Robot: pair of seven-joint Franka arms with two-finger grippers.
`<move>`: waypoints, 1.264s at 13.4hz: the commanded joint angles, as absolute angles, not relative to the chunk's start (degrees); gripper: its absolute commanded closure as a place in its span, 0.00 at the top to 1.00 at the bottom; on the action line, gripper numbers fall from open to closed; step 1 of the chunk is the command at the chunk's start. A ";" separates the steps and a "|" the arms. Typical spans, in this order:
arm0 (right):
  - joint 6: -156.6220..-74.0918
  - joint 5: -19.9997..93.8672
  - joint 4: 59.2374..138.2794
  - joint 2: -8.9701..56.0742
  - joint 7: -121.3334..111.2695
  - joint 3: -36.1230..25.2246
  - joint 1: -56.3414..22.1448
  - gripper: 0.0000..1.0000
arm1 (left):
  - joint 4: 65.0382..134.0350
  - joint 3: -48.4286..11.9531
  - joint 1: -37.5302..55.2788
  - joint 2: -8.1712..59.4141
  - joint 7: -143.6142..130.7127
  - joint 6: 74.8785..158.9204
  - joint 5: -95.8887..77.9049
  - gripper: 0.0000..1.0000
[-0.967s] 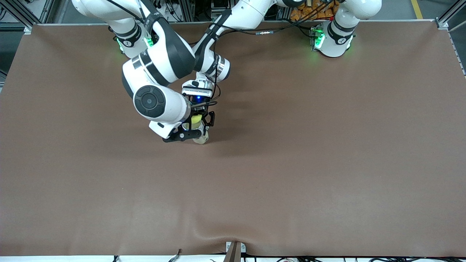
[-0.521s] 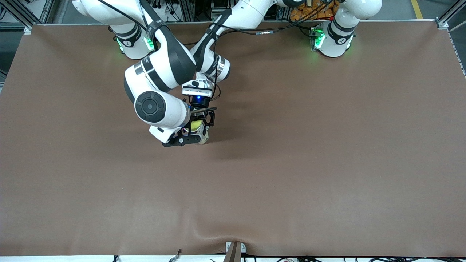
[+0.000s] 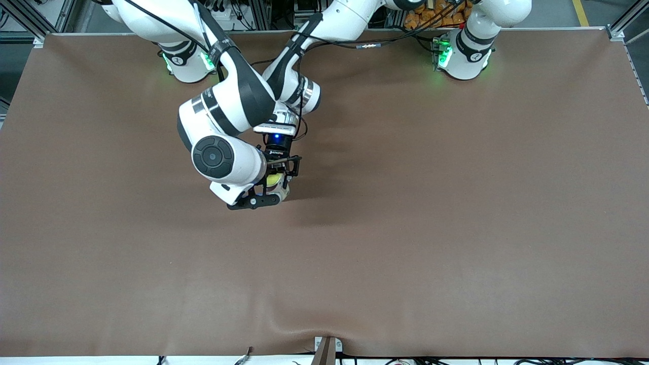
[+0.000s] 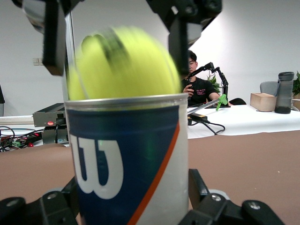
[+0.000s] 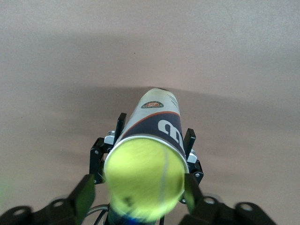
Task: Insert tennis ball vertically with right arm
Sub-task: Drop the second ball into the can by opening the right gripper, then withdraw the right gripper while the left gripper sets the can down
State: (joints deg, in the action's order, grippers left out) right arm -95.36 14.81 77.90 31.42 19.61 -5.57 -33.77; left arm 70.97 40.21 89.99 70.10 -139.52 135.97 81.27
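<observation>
Upright on the brown table mat (image 3: 405,228), in the upper half of the front view and toward the right arm's end: a tennis ball can (image 4: 126,159), white and dark blue with an orange stripe

Clamped low on the can's sides by the left gripper (image 5: 154,129), one black finger pressed against each side

Seated in the can's open mouth, about half above the metal rim: the yellow tennis ball (image 4: 124,63)

Straight above the ball, pointing down: the right gripper (image 4: 116,51), jaws spread a little wider than the ball, with a gap showing at one finger and nothing gripped

Hard to make out from the front, with most of the can and ball hidden under the left arm's bulky wrist (image 3: 220,157) and crossed by the left arm's black fingers; only a sliver of yellow and a pale patch of can wall visible there

Around the pair, only mat in every direction

At the bottom edge of the front view, near the middle: a small metal bracket (image 3: 327,347)

At the top edge, between the arm bases: a heap of orange things (image 3: 431,17)

In the left wrist view's background: a seated person in black (image 4: 194,84) at a white table, with a dark flask (image 4: 284,91), a tan box (image 4: 262,101) and a grey device (image 4: 49,115)
</observation>
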 commanded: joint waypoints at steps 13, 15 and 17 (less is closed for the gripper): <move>-95.89 8.09 77.69 21.81 5.06 -11.25 -22.78 1.00 | 73.73 37.62 90.53 68.38 -142.73 136.67 82.35 1.00; -95.54 4.50 77.70 19.70 2.29 -11.95 -20.92 1.00 | 74.97 37.18 90.61 67.68 -142.73 136.67 82.44 1.00; -95.28 1.85 78.05 17.59 -2.25 -11.95 -18.12 1.00 | 75.41 36.91 90.70 67.50 -142.65 136.67 82.35 1.00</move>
State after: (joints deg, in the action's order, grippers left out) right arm -95.69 4.23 76.62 20.41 1.47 -12.58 -19.98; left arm 72.41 37.28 90.11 69.98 -139.62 135.97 81.27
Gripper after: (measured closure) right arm 0.000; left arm 0.000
